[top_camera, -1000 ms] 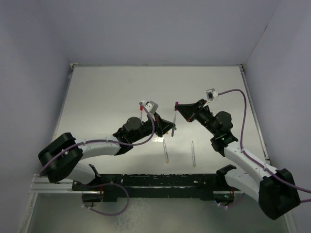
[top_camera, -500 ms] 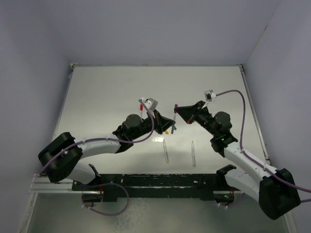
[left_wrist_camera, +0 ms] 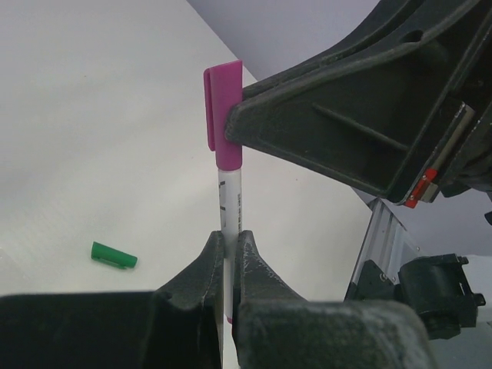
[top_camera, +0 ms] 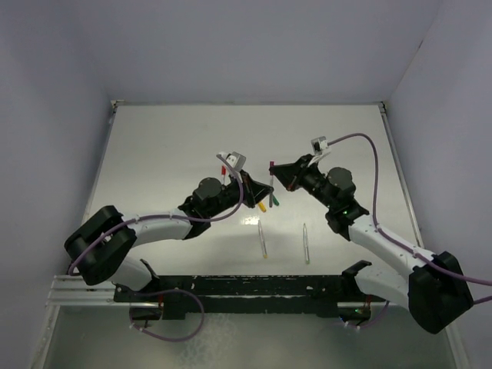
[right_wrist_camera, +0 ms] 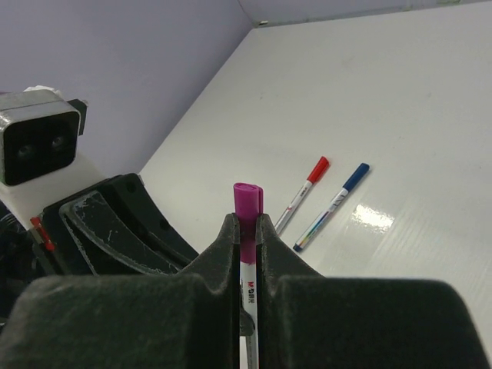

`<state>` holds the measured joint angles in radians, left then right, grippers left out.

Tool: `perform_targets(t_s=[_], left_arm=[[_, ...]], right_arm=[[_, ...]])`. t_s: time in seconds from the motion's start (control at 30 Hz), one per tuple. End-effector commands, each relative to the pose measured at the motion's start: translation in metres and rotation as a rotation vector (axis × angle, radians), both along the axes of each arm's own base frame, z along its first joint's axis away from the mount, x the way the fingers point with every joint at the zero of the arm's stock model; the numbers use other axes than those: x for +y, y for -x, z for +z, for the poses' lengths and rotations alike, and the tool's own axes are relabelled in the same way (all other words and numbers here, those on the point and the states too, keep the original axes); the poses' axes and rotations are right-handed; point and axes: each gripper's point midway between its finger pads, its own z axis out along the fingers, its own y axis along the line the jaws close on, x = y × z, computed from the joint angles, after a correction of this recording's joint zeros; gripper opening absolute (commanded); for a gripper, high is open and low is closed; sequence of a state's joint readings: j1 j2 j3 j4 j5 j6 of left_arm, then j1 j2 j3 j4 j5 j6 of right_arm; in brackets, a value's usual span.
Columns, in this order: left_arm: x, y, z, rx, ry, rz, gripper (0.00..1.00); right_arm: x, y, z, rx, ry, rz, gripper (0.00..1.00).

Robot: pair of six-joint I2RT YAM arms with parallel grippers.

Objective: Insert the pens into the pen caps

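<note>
My left gripper (left_wrist_camera: 229, 234) is shut on a white pen (left_wrist_camera: 230, 196) that stands upright. A purple pen cap (left_wrist_camera: 223, 115) sits over the pen's upper end. My right gripper (right_wrist_camera: 246, 219) is shut on that purple pen cap (right_wrist_camera: 247, 201), with the pen's barrel (right_wrist_camera: 247, 288) showing below it between the fingers. In the top view the left gripper (top_camera: 265, 191) and the right gripper (top_camera: 275, 171) meet at mid-table. A green cap (left_wrist_camera: 114, 255) lies loose on the table. I cannot tell how deep the pen sits in the cap.
A red-capped pen (right_wrist_camera: 301, 194) and a blue-capped pen (right_wrist_camera: 332, 206) lie side by side on the table beyond the grippers. Two bare pens (top_camera: 262, 240) (top_camera: 306, 244) lie near the front rail. A yellow cap (top_camera: 262, 205) and the green cap (top_camera: 274, 200) lie under the grippers.
The right gripper has moved slightly left with the purple cap, keeping it on the top of the pen in the left gripper. The yellow and green caps now show below the grippers.
</note>
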<state>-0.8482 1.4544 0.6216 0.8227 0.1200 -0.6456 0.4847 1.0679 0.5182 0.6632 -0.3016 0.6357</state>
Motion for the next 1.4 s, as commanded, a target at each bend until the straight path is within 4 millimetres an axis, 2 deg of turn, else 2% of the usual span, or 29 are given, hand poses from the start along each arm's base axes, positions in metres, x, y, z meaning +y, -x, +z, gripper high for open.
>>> perform_targets(t_s=[0.0, 0.23, 0.43, 0.53, 0.7, 0.8, 0.9, 1.0, 1.1, 1.13, 1.2, 1.23, 1.37], left_arm=[[0.027, -0.036, 0.119, -0.245, 0.334, 0.151, 0.0], [0.049, -0.058, 0.129, -0.275, 0.319, 0.221, 0.0], [0.051, -0.062, 0.133, -0.295, 0.296, 0.234, 0.0], [0.047, -0.064, 0.125, -0.283, 0.26, 0.223, 0.0], [0.042, -0.071, 0.086, -0.201, 0.122, 0.223, 0.0], [0.045, -0.076, 0.051, -0.127, 0.009, 0.243, 0.0], [0.051, -0.078, 0.017, -0.062, -0.093, 0.27, 0.0], [0.06, -0.08, -0.012, -0.002, -0.186, 0.306, 0.0], [0.071, -0.083, -0.033, 0.04, -0.258, 0.348, 0.0], [0.075, -0.085, -0.038, 0.055, -0.278, 0.363, 0.0], [0.085, -0.09, -0.046, 0.083, -0.318, 0.396, 0.0], [0.091, -0.093, -0.051, 0.102, -0.339, 0.413, 0.0], [0.118, -0.106, -0.062, 0.177, -0.399, 0.469, 0.0]], right_arm=[[0.022, 0.033, -0.062, 0.159, 0.178, 0.128, 0.0], [0.016, 0.032, -0.086, 0.227, 0.251, 0.083, 0.0], [0.02, 0.036, -0.106, 0.282, 0.286, 0.09, 0.0], [0.021, 0.034, -0.105, 0.281, 0.282, 0.079, 0.0], [0.017, 0.015, -0.081, 0.251, 0.301, 0.006, 0.0], [0.012, 0.008, -0.064, 0.26, 0.319, -0.041, 0.19], [0.0, -0.005, -0.028, 0.191, 0.289, -0.143, 0.29], [-0.018, -0.011, 0.007, 0.114, 0.276, -0.236, 0.44], [-0.037, -0.011, 0.032, 0.072, 0.279, -0.318, 0.57], [-0.044, -0.011, 0.036, 0.077, 0.29, -0.352, 0.67], [-0.059, -0.012, 0.034, 0.119, 0.339, -0.419, 0.78], [-0.066, -0.012, 0.031, 0.144, 0.372, -0.447, 0.81], [-0.087, -0.013, -0.006, 0.299, 0.506, -0.505, 0.83]])
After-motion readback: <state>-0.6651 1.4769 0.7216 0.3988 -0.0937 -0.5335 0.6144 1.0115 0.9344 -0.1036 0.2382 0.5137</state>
